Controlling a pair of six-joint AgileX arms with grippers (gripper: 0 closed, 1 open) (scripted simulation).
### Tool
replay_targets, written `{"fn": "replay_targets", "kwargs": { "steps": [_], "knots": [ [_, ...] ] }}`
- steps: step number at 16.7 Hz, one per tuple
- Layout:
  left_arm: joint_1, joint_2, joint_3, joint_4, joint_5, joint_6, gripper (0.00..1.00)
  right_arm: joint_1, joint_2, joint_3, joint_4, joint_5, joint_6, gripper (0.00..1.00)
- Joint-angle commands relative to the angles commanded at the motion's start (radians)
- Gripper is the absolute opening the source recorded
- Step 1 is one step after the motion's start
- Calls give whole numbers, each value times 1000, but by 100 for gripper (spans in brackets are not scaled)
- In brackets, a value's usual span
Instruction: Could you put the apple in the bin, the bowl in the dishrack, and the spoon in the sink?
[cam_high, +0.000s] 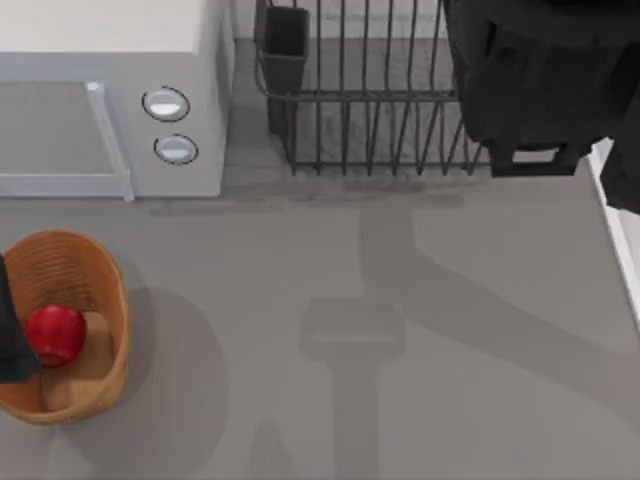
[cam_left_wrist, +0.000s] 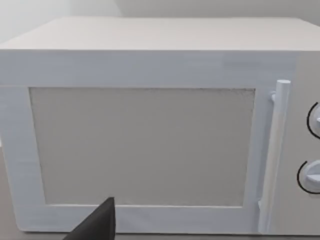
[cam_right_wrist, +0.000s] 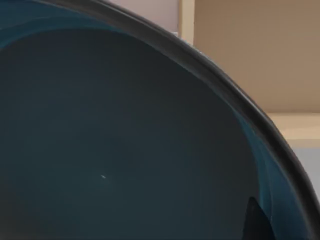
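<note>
Grey worktop (cam_high: 400, 300) lying bare mid-frame, apple (cam_high: 55, 333) already resting in bin (cam_high: 110, 300) lower left, right hand (cam_high: 530, 90) hovering by dishrack (cam_high: 370, 110) upper right, seemingly carrying bowl (cam_right_wrist: 125, 150) for racking, grip impossible to tell.

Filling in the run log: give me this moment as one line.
apple: in bin | right arm: over dishrack, bowl close under its wrist camera | left arm: left edge, by bin, facing microwave
</note>
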Motion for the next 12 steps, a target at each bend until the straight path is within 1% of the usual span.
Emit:
{"fn": "replay_targets", "kwargs": {
  "steps": [2,4,12],
  "knots": [
    [0,0,0,0,0,0,100,-15,34,-2,35,-23,-1,0],
    [0,0,0,0,0,0,100,-51,105,-7,111,-66,-2,0],
    [0,0,0,0,0,0,100,-317,499,-81,608,-314,-14,0]
  ]
}}
